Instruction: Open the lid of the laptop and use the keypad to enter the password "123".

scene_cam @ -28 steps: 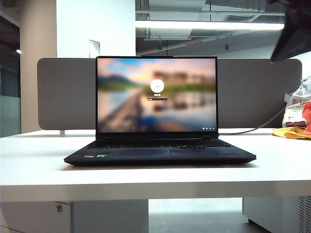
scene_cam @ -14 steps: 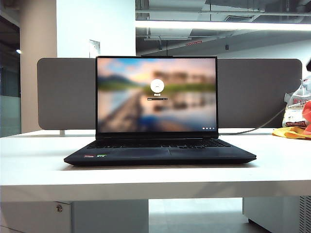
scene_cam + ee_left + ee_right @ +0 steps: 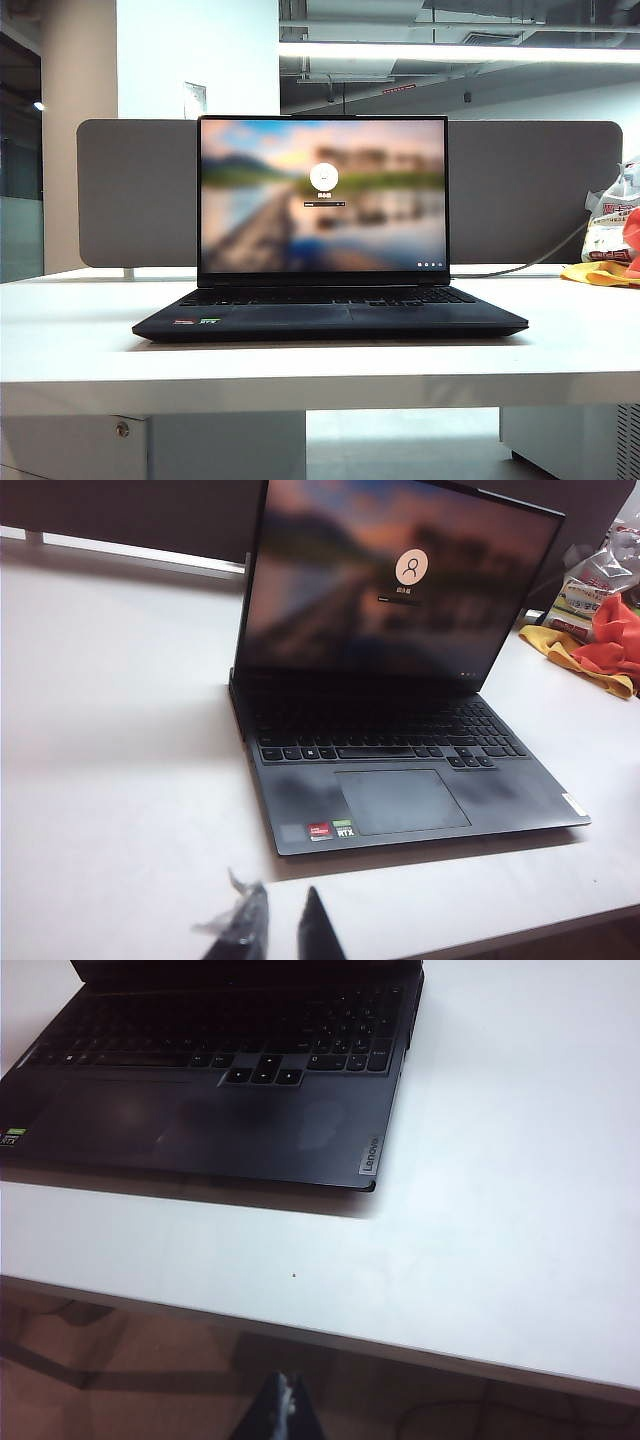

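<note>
Two grippers are mine, and both hang back off the near table (image 3: 80,330) edge, clear of the laptop (image 3: 330,318). My left gripper (image 3: 283,935) shows its fingertips slightly parted and holding nothing. Of my right gripper (image 3: 281,1415) only a dark tip shows, so I cannot tell how it stands. The lid (image 3: 322,195) is upright, its screen lit on a login page. What remains, I judge, is checking the entry. If any key is still needed, I should come down vertically with one fingertip, because the keypad (image 3: 355,1035) keys sit close together. That block lies at the keyboard's right end, just ahead of my right gripper and beyond the palm rest.
</note>
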